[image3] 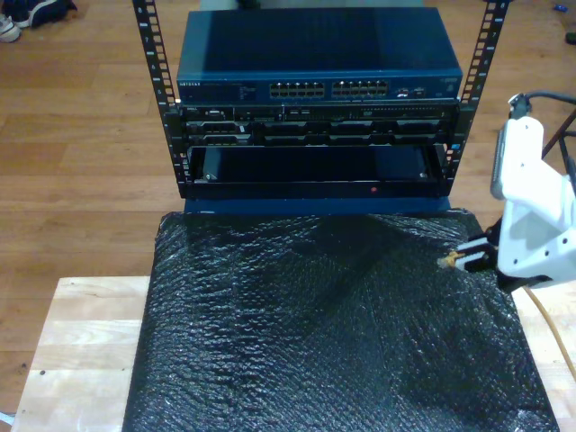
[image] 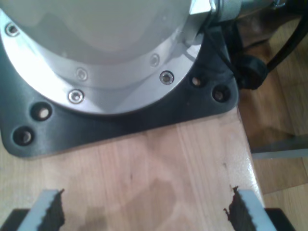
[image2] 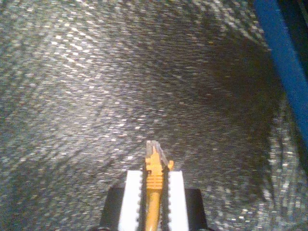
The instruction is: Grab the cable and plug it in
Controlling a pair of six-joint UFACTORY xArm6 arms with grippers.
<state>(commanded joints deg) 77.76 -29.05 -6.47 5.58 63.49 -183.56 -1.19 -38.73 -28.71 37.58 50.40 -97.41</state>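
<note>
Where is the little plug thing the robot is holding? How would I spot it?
Find the big black bubbly mat in front of the blue network switch. At the mat's edge on the exterior view's right, a white arm's end effector, my second gripper, pinches the cable. The plug pokes out: clear tip, orange collar, the one bright thing there.

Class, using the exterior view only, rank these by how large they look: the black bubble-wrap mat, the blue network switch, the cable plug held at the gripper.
1. Black bubble-wrap mat: largest, though it lies nearest the camera.
2. Blue network switch: clearly smaller in view, farther back.
3. Cable plug, held in my second gripper: by far the smallest.
</note>
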